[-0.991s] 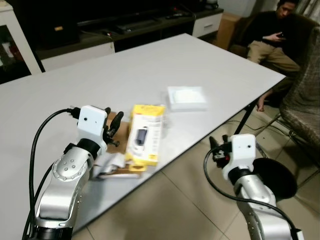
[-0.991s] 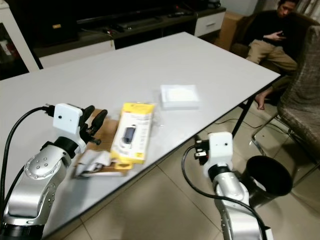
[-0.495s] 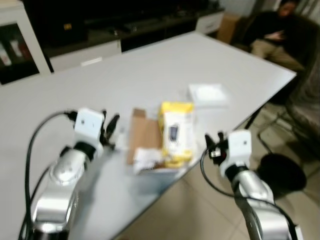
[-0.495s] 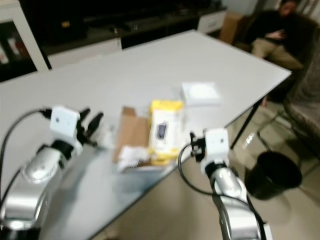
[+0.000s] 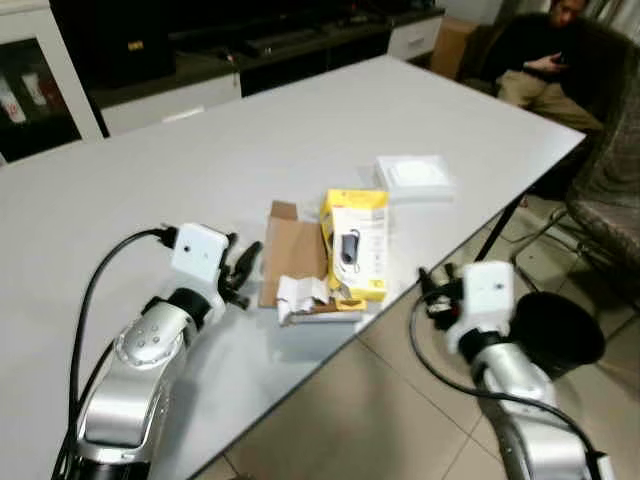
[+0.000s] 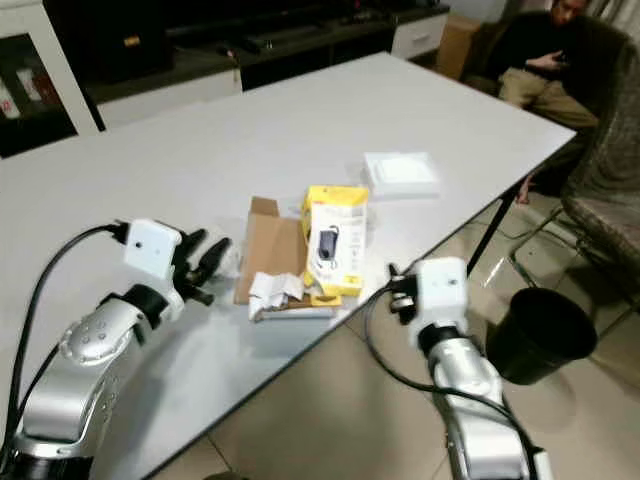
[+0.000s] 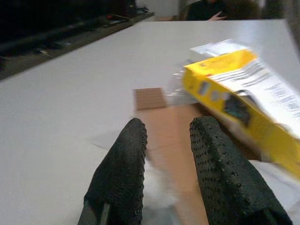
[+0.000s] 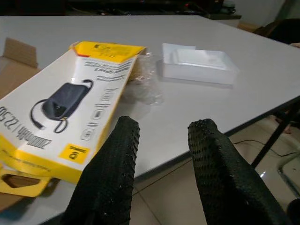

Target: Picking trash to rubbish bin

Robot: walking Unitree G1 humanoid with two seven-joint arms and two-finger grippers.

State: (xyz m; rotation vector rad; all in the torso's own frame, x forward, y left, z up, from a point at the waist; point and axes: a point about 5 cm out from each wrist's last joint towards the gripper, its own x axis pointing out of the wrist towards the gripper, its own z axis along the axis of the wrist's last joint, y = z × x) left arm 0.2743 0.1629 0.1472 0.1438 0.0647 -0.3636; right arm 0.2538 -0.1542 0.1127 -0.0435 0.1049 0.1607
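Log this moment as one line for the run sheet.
left hand: open, beside brown cardboard | right hand: open, empty, facing yellow package | black bin: on floor, right of table

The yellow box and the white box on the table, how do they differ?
The yellow box bears a printed picture and text on its face; the white box looks plain. The yellow box leans partly on a brown cardboard piece beside crumpled paper; the white box lies apart on bare table, nearer the far edge. The yellow one is long and narrow, the white one squarer. Only the white one lies flat, and neither is held.
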